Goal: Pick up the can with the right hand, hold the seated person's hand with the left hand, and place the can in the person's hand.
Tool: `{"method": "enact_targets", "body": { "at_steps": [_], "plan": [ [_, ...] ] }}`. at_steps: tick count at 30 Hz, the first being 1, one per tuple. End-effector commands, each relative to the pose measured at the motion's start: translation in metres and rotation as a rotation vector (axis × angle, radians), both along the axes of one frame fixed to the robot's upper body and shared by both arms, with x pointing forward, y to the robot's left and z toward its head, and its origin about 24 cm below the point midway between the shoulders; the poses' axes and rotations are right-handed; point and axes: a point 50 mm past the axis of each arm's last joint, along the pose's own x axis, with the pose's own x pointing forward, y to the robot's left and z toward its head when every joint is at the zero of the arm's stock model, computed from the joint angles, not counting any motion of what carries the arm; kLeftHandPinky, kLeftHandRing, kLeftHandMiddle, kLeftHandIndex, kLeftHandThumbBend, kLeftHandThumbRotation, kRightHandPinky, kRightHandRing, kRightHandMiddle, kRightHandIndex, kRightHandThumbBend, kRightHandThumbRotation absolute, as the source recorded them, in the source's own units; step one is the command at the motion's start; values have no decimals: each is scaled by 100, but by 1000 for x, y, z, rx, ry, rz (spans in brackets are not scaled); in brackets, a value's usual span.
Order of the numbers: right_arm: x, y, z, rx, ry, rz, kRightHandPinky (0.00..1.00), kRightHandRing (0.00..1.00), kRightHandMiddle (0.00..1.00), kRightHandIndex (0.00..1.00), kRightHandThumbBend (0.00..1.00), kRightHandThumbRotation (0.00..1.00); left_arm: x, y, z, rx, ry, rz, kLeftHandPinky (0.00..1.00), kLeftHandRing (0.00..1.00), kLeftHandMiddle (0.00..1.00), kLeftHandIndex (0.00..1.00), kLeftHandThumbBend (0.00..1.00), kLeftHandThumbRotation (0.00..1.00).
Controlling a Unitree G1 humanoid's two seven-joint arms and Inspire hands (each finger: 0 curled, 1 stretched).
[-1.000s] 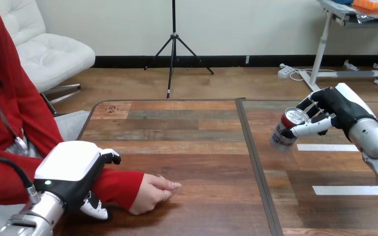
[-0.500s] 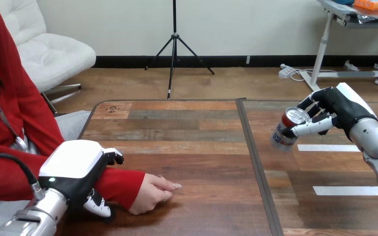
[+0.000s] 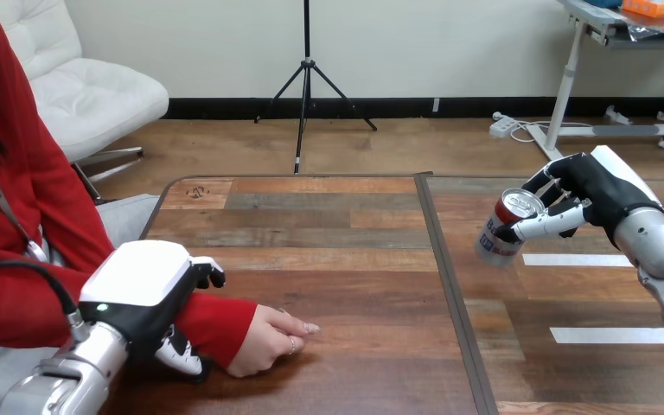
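Fingers of my right hand (image 3: 584, 194) curl round the can (image 3: 503, 229), thumb across its front. They carry it tilted, clear of the table (image 3: 346, 259), at the right of the head view. Fingers and thumb of my left hand (image 3: 138, 290) are still open round the person's red-sleeved wrist (image 3: 216, 322) from both sides. The person's hand (image 3: 268, 339) rests loosely closed on the wood, well apart from the can. Judged: pick-up done, hold not yet made. Left to do: the hold, the carry across and the placing, for which that hand would need to open.
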Motion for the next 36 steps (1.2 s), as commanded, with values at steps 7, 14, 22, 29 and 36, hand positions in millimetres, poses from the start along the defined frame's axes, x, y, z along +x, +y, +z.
{"method": "enact_targets", "body": {
  "at_steps": [7, 14, 22, 29, 36],
  "plan": [
    [15, 0, 42, 22, -156, 18, 34, 38, 43, 49, 79, 0, 11, -13, -3, -14, -37, -33, 63, 68, 70, 67, 100, 0],
    [15, 0, 42, 20, -151, 13, 34, 38, 43, 49, 79, 0, 12, -19, -10, -46, -38, -20, 55, 60, 63, 60, 97, 0],
    [16, 1, 42, 21, -150, 19, 35, 38, 43, 49, 79, 0, 12, -25, -17, -73, -58, -32, 41, 47, 50, 50, 93, 0],
    [16, 1, 42, 37, -150, 19, 35, 38, 43, 48, 79, 0, 12, -27, -20, -76, -50, -41, 36, 42, 44, 45, 87, 0],
    [16, 1, 42, 37, -152, 20, 35, 39, 43, 48, 79, 0, 13, -27, -20, -62, -20, -36, 36, 41, 44, 43, 83, 0]
  ]
}}
